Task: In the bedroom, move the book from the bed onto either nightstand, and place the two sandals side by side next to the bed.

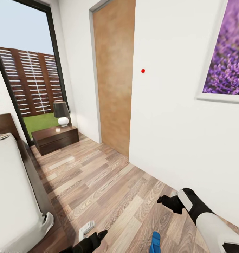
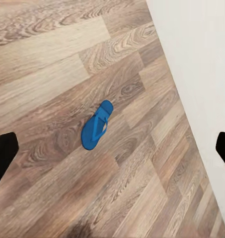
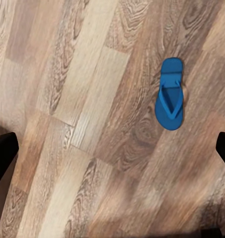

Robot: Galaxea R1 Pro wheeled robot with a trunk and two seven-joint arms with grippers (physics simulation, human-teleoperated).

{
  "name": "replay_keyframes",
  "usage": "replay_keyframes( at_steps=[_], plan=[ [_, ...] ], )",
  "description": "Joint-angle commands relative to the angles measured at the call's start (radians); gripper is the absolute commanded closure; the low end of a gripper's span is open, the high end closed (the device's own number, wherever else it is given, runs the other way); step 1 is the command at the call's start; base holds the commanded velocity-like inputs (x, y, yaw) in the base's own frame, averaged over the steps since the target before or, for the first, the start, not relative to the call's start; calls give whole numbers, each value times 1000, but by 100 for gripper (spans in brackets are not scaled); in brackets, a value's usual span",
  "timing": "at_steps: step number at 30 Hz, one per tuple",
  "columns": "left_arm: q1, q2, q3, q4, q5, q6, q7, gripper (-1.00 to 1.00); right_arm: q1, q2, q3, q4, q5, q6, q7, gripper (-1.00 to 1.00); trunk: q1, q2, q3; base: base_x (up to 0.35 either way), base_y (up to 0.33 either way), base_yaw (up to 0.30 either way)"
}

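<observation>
One bright blue sandal (image 1: 155, 242) lies flat on the wood floor at the bottom edge of the head view, between my two arms. It also lies below my left gripper (image 2: 112, 151), as the sandal (image 2: 96, 126), and below my right gripper (image 3: 112, 151), as the sandal (image 3: 170, 94). Both grippers hang above the floor, open and empty, left gripper (image 1: 98, 236) and right gripper (image 1: 166, 203). The bed (image 1: 14, 182) runs along the left. A nightstand (image 1: 54, 138) stands beyond it. A small flat thing (image 1: 1, 136) on the mattress by the headboard may be the book; too small to tell.
A black-shaded lamp (image 1: 62, 113) stands on the nightstand. A wooden door (image 1: 114, 77) and a white wall (image 1: 168, 123) with a purple picture (image 1: 228, 52) close the right side. A tall window (image 1: 28, 77) is at the back. Open plank floor (image 1: 98, 175) lies between bed and wall.
</observation>
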Motion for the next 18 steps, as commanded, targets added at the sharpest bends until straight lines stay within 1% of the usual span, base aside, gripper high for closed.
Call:
replay_keyframes(
  at_steps=[1,4,7,9,15,18],
  plan=[
    [-1,3,2,-6,21,9,-2,-100,-4,1,-2,-3,-9,4,-8,-100,4,-8,-4,0,0,0],
    [-1,22,3,-29,59,16,-3,-100,-18,3,-1,-4,-10,4,-9,-100,15,-29,-14,0,0,0],
    [-1,43,3,-57,96,38,-4,-100,-31,4,0,-2,-10,5,-13,-100,27,-50,-23,0,0,0],
    [-1,55,3,-75,125,63,-5,-100,-40,4,0,1,-10,5,-18,-100,35,-64,-29,0,0,0],
    [-1,92,4,-126,229,147,-5,-100,-84,6,-1,12,-10,7,-55,-100,58,-106,-48,0,0,0],
    [-1,102,4,-143,262,179,-5,-100,-107,6,-1,19,-11,6,-73,-100,69,-127,-58,0,0,0]
  ],
)
